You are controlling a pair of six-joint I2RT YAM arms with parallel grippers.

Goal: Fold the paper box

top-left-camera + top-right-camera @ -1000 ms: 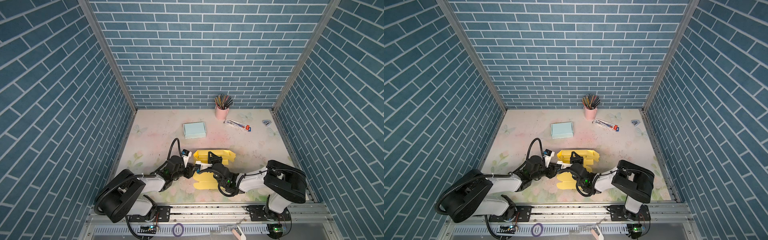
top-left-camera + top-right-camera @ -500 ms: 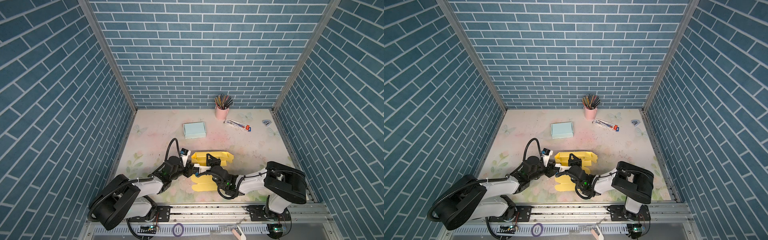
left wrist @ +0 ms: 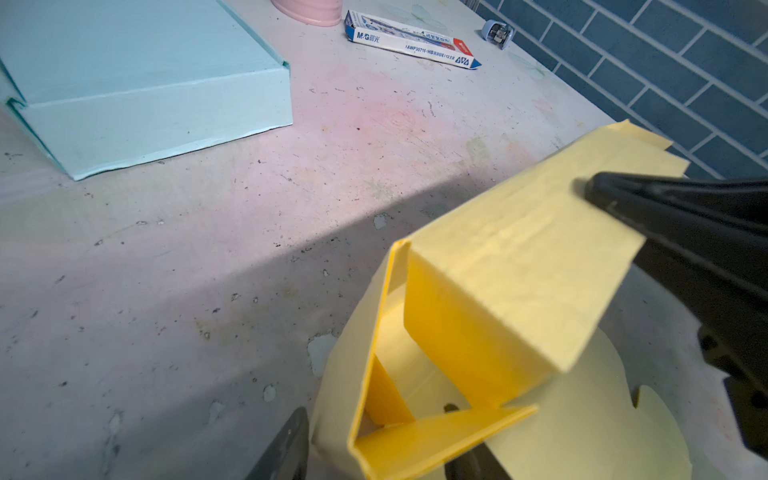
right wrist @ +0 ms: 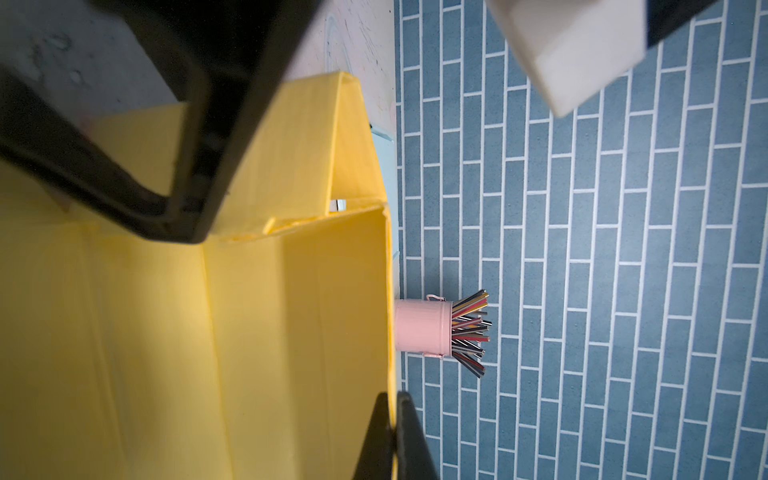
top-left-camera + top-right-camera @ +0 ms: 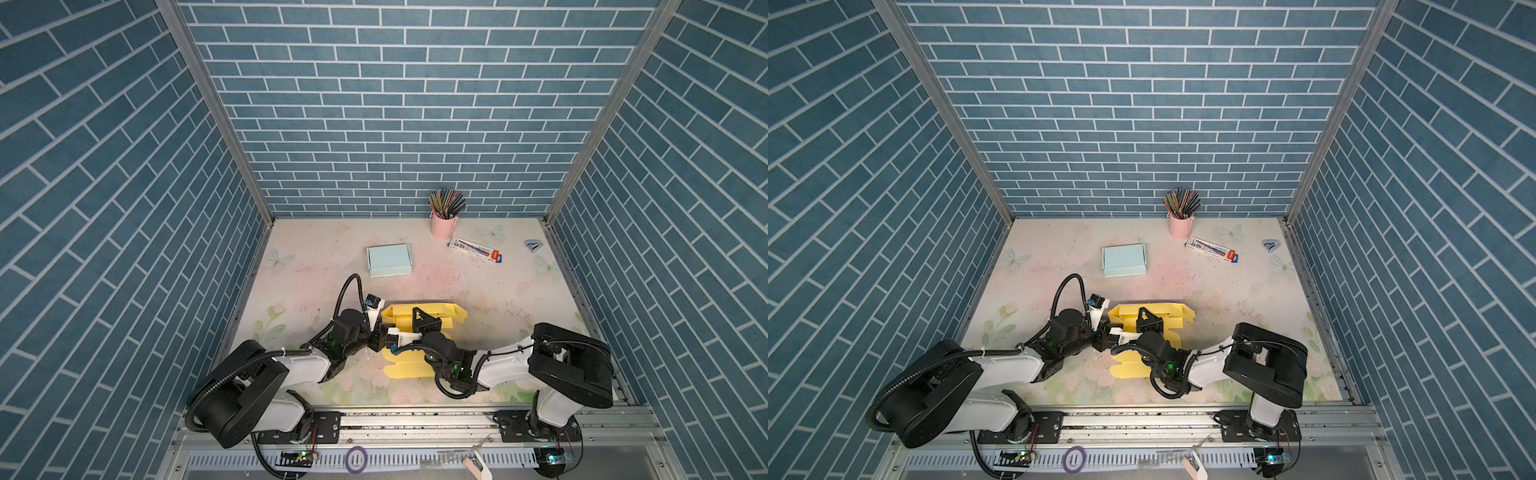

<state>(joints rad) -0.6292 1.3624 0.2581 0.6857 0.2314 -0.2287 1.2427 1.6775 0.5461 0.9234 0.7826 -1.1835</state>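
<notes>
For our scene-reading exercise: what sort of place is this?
Likely a staged robot test cell, not a real room: brick-print walls, a metal mounting rail, a tabletop with pencil cup.

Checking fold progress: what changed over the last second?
The yellow paper box slid slightly toward the left arm's side, the right claw still shut on its far wall. The left claw stays at its left corner. The light blue box and pink pencil cup are unmoved.
</notes>
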